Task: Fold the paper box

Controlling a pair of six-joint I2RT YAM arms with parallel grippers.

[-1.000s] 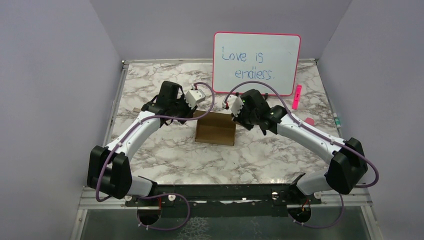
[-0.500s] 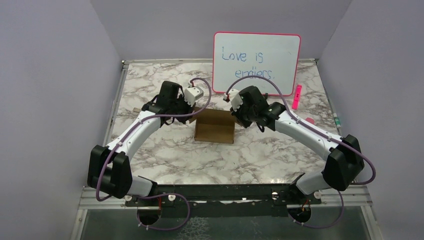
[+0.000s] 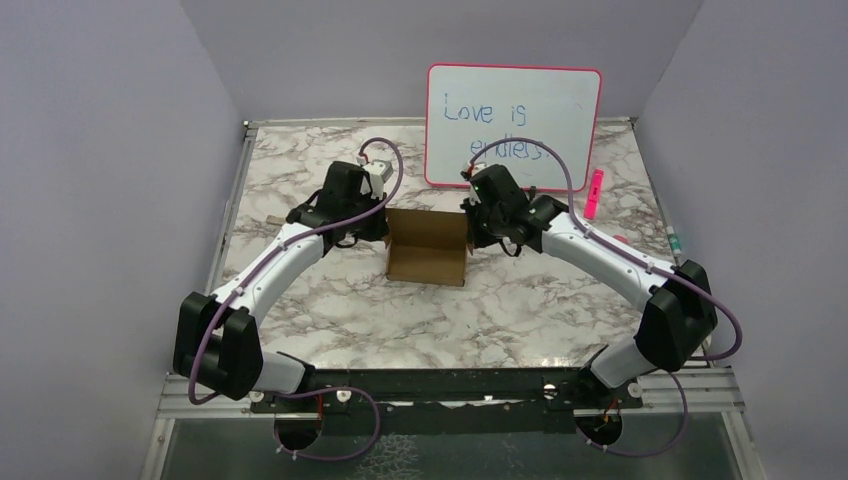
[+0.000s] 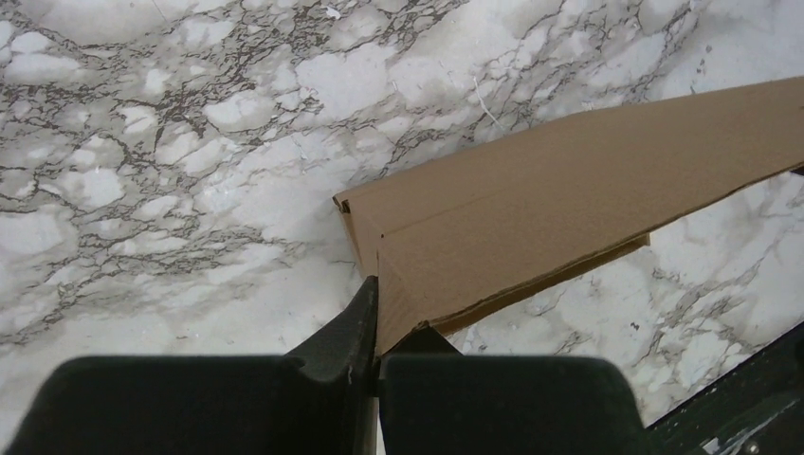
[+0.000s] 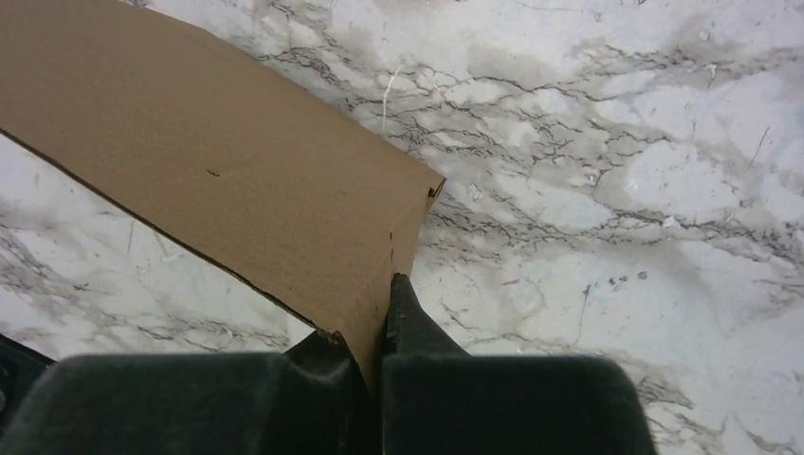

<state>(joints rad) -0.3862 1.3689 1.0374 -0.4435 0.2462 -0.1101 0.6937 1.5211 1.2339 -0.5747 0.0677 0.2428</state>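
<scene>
Both wrists have swung back over 1 second. My left gripper (image 4: 377,318) and right gripper (image 5: 379,318) each pinch tight on an end of the paper box (image 3: 428,247), mid-table; whiteboard (image 3: 513,95) near behind, marble table (image 3: 420,320) showing toward my bases.

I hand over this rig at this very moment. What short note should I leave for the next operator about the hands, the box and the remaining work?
Left hand: shut on the left end of the paper box, pinching a folded cardboard edge.
Right hand: shut on the right end of the same box.
Box: in the middle of the marble table, in front of the whiteboard, between both arms.
Done: the panels are creased and raised, so it is no flat sheet.
Left: it looks open on top, so closing and tucking probably remain. How the flaps stand cannot be told.
</scene>
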